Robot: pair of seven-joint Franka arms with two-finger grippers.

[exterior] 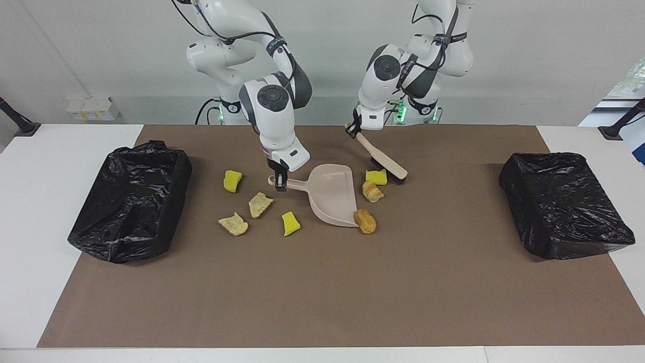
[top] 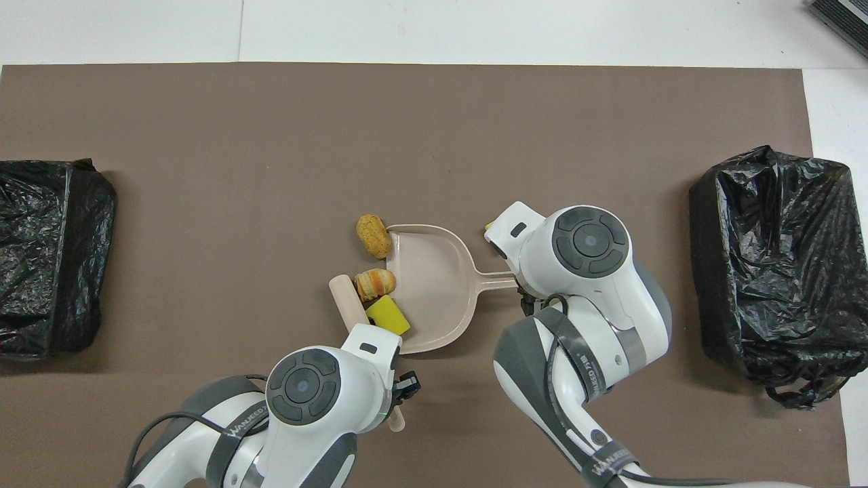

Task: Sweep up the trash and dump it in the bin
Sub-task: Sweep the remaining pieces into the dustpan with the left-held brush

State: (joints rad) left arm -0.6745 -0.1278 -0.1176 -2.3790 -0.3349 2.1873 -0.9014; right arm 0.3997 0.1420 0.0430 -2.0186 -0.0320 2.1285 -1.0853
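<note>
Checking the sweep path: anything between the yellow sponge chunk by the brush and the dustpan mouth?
Nothing visible. The yellow sponge chunk and striped bread-like piece sit at the open mouth of the beige plastic dustpan, with the beige brush beside them.

You're looking at a matt brown paper-like mat [exterior: 322,292] over a smooth white table [exterior: 40,212]. The dustpan [exterior: 335,199] reads as smooth beige plastic with a soft sheen. Both bin liners [exterior: 128,199] [exterior: 562,201] are crinkled, glossy black plastic film. The yellow chunks [exterior: 232,181] look spongy and matt; the bread-like pieces [exterior: 365,221] look rough and crusty.
</note>
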